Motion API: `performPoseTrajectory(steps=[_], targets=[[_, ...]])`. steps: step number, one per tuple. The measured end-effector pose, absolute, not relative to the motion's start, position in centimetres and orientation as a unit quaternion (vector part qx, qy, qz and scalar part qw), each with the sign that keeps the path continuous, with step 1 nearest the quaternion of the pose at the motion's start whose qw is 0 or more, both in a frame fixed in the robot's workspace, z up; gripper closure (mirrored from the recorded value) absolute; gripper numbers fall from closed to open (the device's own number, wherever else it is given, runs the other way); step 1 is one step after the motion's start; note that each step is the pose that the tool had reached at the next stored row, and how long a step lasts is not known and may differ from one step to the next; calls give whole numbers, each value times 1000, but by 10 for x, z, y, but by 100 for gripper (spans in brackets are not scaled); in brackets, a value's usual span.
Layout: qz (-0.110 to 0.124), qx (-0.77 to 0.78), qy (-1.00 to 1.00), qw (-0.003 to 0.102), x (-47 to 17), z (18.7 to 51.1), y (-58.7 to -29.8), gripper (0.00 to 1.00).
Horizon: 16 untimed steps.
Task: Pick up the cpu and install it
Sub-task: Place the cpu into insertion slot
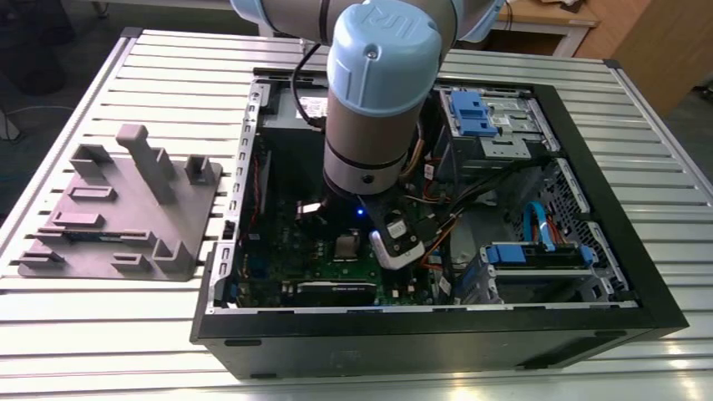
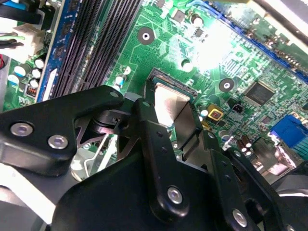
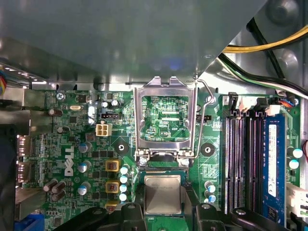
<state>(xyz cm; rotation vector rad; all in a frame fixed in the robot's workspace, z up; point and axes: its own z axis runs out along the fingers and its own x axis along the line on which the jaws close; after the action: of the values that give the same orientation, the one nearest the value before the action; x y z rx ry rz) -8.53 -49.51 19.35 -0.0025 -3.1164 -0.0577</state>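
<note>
The cpu (image 3: 162, 191), a small square chip with a silvery top, lies low over the socket on the green motherboard (image 3: 72, 144). My gripper (image 3: 162, 204) has its black fingers (image 3: 134, 211) against two opposite edges of the chip, shut on it. In the second wrist view the cpu (image 2: 168, 102) shows as a pale metal face between the fingers (image 2: 147, 120) of the gripper (image 2: 169, 118). The socket's metal frame (image 3: 140, 120) is hinged open beside the chip, with bare board showing through it. In the exterior view the arm (image 1: 373, 100) reaches down into the computer case (image 1: 423, 334).
Black memory slots (image 3: 243, 159) and a blue memory stick (image 3: 273, 163) run beside the socket. Yellow and black cables (image 3: 269, 45) cross near a grey metal panel (image 3: 120, 38). A grey parts fixture (image 1: 123, 209) stands on the slatted table at the exterior view's left.
</note>
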Motion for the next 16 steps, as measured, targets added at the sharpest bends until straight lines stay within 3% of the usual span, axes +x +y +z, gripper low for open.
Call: performPoseTrajectory(steps=[16], targets=[[-19,-21,-1000,12,-85,191,-496,59]])
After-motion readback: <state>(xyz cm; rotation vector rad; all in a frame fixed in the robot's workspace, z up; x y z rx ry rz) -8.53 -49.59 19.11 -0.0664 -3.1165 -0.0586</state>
